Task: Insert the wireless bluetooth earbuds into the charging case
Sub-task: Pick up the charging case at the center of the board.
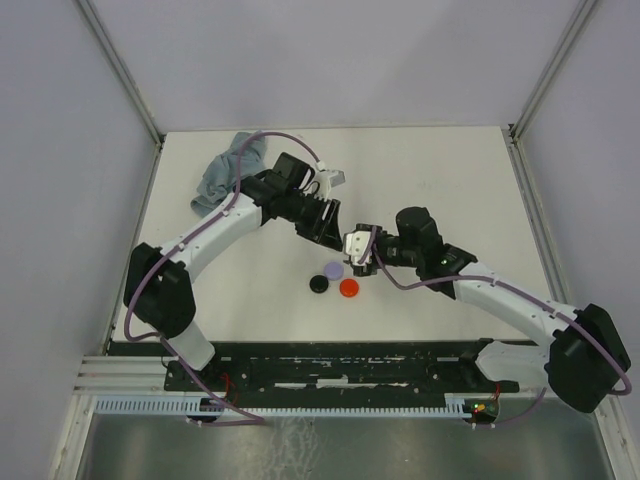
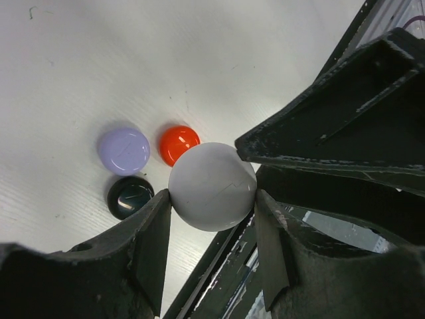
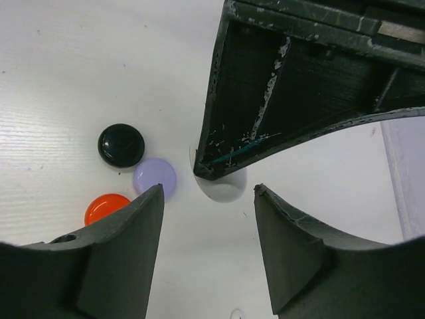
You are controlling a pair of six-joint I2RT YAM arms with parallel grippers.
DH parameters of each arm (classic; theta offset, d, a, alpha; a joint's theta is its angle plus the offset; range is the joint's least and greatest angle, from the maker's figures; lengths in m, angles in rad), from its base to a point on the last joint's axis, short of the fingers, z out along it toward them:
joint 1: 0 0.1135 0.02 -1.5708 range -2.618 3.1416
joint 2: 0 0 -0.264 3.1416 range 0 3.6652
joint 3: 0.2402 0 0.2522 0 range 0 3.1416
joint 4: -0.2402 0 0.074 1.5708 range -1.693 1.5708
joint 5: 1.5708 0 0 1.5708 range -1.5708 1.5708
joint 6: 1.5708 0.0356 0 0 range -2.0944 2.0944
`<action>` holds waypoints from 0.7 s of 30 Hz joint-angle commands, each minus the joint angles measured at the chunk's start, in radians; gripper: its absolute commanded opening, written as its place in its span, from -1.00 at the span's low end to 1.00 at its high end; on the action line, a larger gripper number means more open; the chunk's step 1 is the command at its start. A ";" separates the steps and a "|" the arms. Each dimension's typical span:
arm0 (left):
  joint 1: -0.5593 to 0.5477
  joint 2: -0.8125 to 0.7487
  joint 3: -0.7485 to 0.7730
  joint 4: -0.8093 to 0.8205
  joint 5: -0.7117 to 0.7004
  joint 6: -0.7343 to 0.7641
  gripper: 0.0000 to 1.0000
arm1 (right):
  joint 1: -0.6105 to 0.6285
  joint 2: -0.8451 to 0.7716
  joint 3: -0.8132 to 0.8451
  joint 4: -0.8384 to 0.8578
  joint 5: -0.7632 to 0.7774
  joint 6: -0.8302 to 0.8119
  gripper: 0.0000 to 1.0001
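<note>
— White plastic, glossy and domed: the white disc (image 2: 211, 183) is clamped across its middle by your left gripper (image 2: 212, 201). How will it handle?

— Light and stiff, I'd judge, but slick. Your pads meet a curved shell on two small patches, so it could squirt out if you squeeze harder or twist. Gripping across the widest part, as you do now, looks like the best hold. It is clear of the table (image 1: 450, 180).

— And your right gripper (image 3: 209, 219)?

— Its fingers stand apart with nothing between them, nose to nose with the left one. You have very little room there, and a bump might knock the piece loose.

— The rest of the set?

— The lavender disc (image 2: 124, 151), red disc (image 2: 178, 143) and black disc (image 2: 131, 197) lie close together on the table just beside the grippers. None is held.

— The surface?

— White, matte and faintly grained. It looks hard and flat, so a dropped dome would likely skid or roll. Pale walls close in on both sides, and a grey cloth (image 1: 222, 175) lies at the far left. I can't pick out the charging case for certain. The small white object (image 1: 333, 180) beside your left arm is part of the gripper.
</note>
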 commanded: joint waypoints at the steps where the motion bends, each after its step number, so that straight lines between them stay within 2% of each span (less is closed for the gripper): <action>1: -0.014 -0.058 0.053 0.003 0.054 0.070 -0.09 | -0.002 0.021 0.038 0.034 -0.020 -0.032 0.27; 9: -0.018 -0.060 0.050 0.003 0.076 0.072 -0.10 | -0.001 0.062 0.045 0.042 -0.016 -0.047 -0.01; 15: -0.019 -0.061 0.039 0.003 0.055 0.079 -0.03 | 0.000 0.057 0.031 0.073 -0.034 -0.034 -0.41; 16: -0.019 -0.061 0.040 0.004 0.052 0.079 0.00 | -0.001 0.056 0.031 0.076 -0.035 -0.032 -0.54; 19: -0.017 -0.080 0.034 0.022 0.031 0.076 0.11 | -0.002 0.044 0.031 0.077 -0.027 -0.017 -0.75; 21: -0.018 -0.110 0.012 0.061 0.003 0.066 0.19 | -0.002 0.034 0.030 0.076 -0.018 0.002 -0.82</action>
